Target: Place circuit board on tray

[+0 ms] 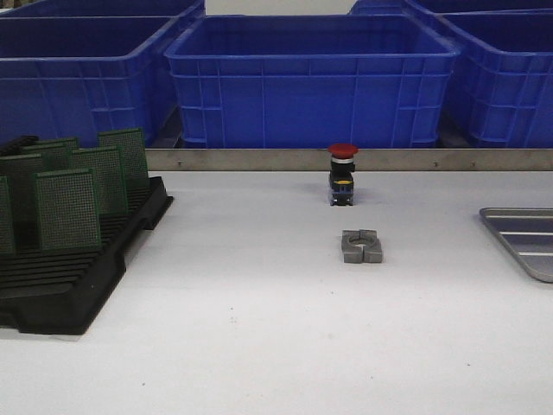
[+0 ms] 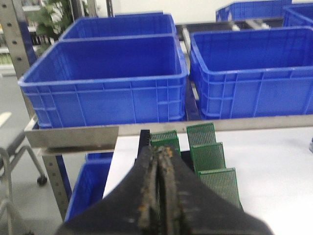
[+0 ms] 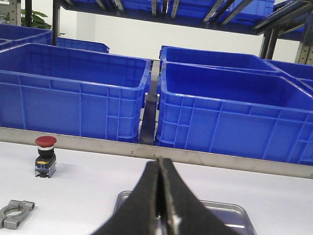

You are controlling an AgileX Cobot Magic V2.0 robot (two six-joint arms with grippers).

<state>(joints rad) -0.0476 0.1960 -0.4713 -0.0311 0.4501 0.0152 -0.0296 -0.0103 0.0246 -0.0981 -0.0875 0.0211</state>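
Observation:
Several green circuit boards [image 1: 67, 209] stand upright in a black slotted rack [image 1: 78, 294] at the table's left. The silver tray [image 1: 527, 238] lies at the right edge, partly cut off, with nothing on the part that shows. Neither gripper appears in the front view. In the left wrist view my left gripper [image 2: 159, 151] is shut, its tips above the rack with circuit boards [image 2: 208, 156] just beyond and beside them. In the right wrist view my right gripper [image 3: 159, 160] is shut and hangs over the near side of the tray [image 3: 230, 210].
A red-capped push button [image 1: 342, 173] stands at the table's middle back, with a grey metal clamp [image 1: 361, 245] in front of it. Blue crates [image 1: 311, 82] line the back behind a metal rail [image 1: 259, 159]. The table's left edge drops off beside the rack.

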